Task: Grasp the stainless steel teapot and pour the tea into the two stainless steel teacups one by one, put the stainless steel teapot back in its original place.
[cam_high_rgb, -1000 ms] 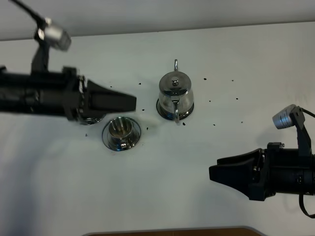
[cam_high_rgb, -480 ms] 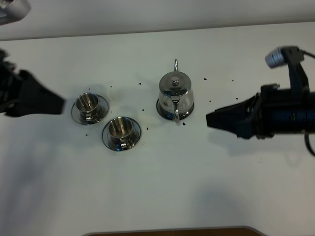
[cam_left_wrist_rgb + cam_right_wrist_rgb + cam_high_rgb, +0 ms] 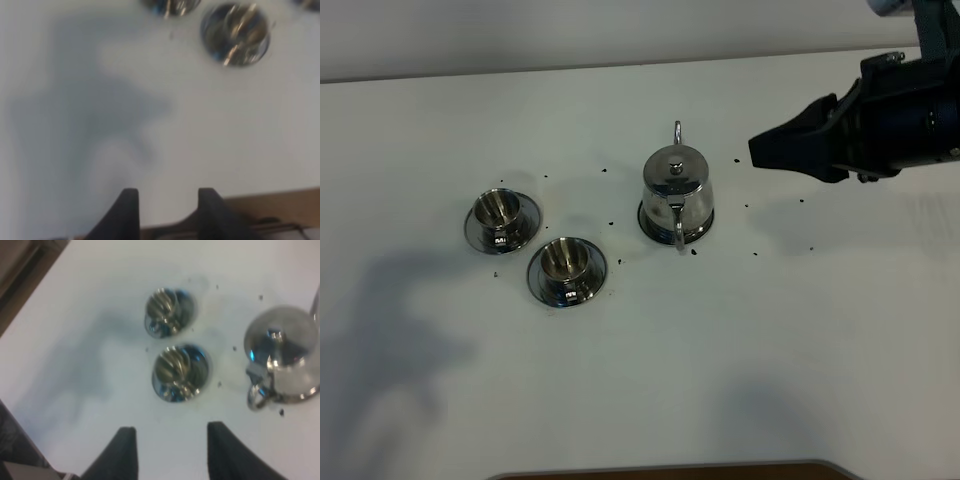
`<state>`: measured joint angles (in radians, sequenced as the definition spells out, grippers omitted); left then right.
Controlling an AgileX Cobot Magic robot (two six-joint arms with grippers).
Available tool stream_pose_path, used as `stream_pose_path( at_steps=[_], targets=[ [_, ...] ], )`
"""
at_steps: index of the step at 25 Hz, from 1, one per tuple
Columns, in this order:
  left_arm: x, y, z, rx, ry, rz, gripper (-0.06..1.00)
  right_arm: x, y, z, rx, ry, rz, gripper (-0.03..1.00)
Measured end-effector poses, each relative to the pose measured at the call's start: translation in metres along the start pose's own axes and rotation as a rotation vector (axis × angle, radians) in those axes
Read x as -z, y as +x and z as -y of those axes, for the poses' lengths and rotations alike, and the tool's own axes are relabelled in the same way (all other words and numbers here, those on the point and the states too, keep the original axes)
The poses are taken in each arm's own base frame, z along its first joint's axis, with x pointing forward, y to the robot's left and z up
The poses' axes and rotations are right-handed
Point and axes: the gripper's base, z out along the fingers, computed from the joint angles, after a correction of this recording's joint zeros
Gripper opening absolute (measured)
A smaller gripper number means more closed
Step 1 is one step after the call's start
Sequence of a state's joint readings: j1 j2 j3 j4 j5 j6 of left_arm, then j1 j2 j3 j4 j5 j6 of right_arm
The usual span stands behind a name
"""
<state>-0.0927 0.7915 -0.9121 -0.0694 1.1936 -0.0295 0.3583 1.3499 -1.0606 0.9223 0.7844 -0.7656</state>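
From the high camera I have the teapot (image 3: 676, 195) upright near the middle of the white table (image 3: 740, 350), sitting on its round dish (image 3: 705, 226). Its spout (image 3: 677, 132) points to the far edge and its loop handle (image 3: 677, 228) to the near edge. The lid is on.

To its left are the inner cup (image 3: 566, 262) and, farther out, the outer cup (image 3: 501, 212). Each stands upright on its own saucer, and the two saucers almost touch. Each cup carries a small pale mark, too small for me to read. Dark specks (image 3: 694, 252) lie scattered on the table around the teapot.

My right gripper (image 3: 757, 152) hangs to the right of the teapot towards the far side, apart from it. Its wrist view shows the right gripper (image 3: 172, 440) with fingers spread and nothing between them, the teapot (image 3: 282, 357) and both cups (image 3: 179, 370) ahead.

My left gripper (image 3: 167, 205) appears only in its own wrist view. Its fingers are parted and empty over the table's wooden edge (image 3: 280, 200), with the inner cup (image 3: 235, 32) blurred beyond.
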Motion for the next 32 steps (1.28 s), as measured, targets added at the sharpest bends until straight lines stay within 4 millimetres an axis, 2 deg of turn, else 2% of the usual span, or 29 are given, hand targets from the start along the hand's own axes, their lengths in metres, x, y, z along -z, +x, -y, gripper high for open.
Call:
stream_pose_path(
  at_steps=[7, 11, 15, 19, 23, 32],
  targets=[
    [-0.025, 0.058, -0.013, -0.02, -0.093, -0.046, 0.33, 0.002, -0.019, -0.02, 0.026, -0.021, 0.011, 0.43],
    [-0.027, 0.084, -0.017, -0.029, -0.122, 0.007, 0.33, -0.011, -0.016, -0.026, 0.034, -0.045, -0.032, 0.44],
    [-0.027, 0.104, -0.017, -0.031, -0.11, 0.129, 0.33, -0.027, -0.012, -0.03, 0.022, -0.068, -0.075, 0.44],
    [-0.028, 0.116, -0.018, -0.052, -0.106, 0.245, 0.33, -0.042, -0.009, -0.026, -0.044, -0.059, -0.098, 0.44],
    [-0.033, 0.123, -0.016, -0.05, -0.082, 0.283, 0.33, -0.057, -0.011, -0.018, -0.109, -0.032, -0.152, 0.44],
    [-0.035, 0.122, -0.015, -0.048, -0.069, 0.292, 0.33, -0.081, -0.037, 0.001, -0.193, 0.126, -0.335, 0.44]
  ],
)
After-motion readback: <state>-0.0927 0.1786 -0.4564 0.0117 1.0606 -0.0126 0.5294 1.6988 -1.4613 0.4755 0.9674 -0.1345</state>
